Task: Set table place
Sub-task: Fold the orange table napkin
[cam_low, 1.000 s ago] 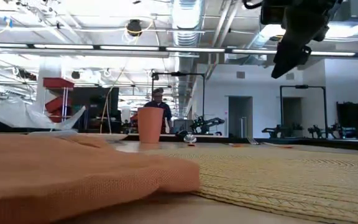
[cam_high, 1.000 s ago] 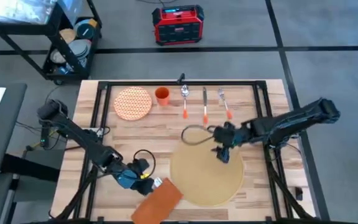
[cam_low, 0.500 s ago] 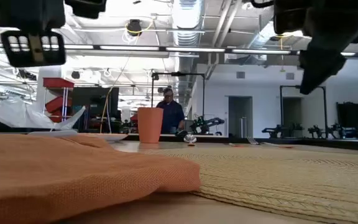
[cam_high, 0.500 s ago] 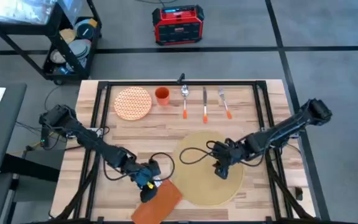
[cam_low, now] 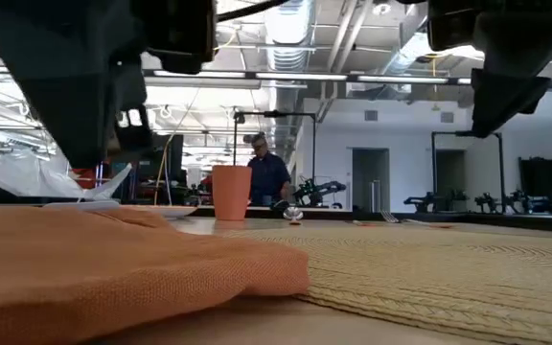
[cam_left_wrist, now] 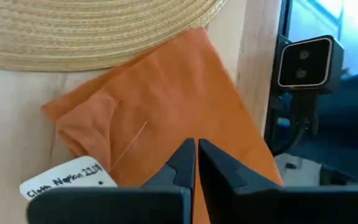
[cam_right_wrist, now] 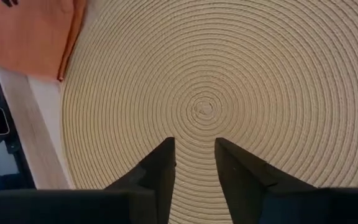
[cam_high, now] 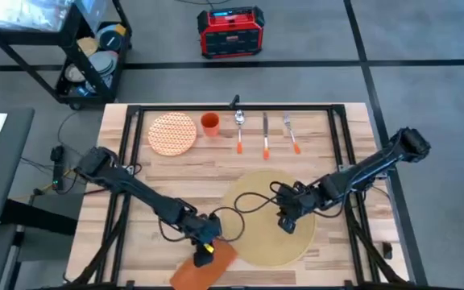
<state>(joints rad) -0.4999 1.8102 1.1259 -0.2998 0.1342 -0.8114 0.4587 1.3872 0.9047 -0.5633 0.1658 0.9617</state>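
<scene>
Left end effector [cam_high: 205, 246] hovers with its fingers pressed together, holding nothing, over the rectangular orange cloth napkin [cam_high: 203, 266] at six o'clock on the light wood-plank tabletop [cam_high: 208, 165], probably readying a grasp. Right end effector [cam_high: 287, 225], fingers parted and empty, hangs above the large round woven tan placemat [cam_high: 267, 216], which lies at five o'clock. The napkin's near end is cut off by the high view's bottom edge.

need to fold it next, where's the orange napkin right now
In the high view the orange napkin lies at the table's near edge, left of centre, touching the placemat's lower-left rim, under the left end effector.
</scene>
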